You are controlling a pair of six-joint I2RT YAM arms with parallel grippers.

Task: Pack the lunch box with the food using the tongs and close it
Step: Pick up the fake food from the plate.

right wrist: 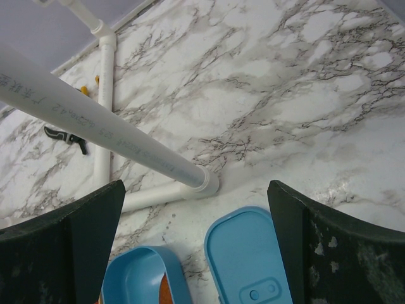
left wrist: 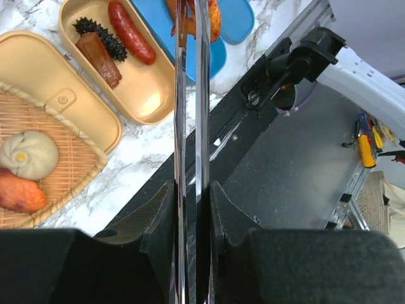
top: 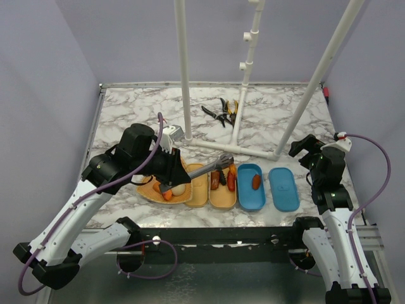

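Note:
My left gripper (top: 169,170) (left wrist: 190,190) is shut on the grey metal tongs (top: 209,167) (left wrist: 202,107), squeezing their two arms nearly parallel. The tong tips reach over the tan lunch box (top: 223,193) (left wrist: 149,101), which holds a red sausage (left wrist: 130,41), a brown piece (left wrist: 98,56) and a black spiky piece (left wrist: 101,35). An orange piece (top: 255,182) (left wrist: 215,16) lies in the blue box (top: 250,197) (right wrist: 130,278). The tong tips hold another orange piece above the boxes. A beige bun (left wrist: 28,154) and an orange piece (left wrist: 19,193) rest on the woven tray (left wrist: 69,171). My right gripper (top: 304,149) (right wrist: 196,240) is open above the blue lid (top: 283,189) (right wrist: 250,259).
A tan lid (top: 197,187) (left wrist: 44,76) lies between the woven tray and the tan box. White pipe frame uprights and a floor bar (top: 234,149) (right wrist: 107,145) stand just behind the boxes. Black-and-yellow pliers (top: 223,113) lie at the back. The table's front edge (top: 221,221) runs close to the boxes.

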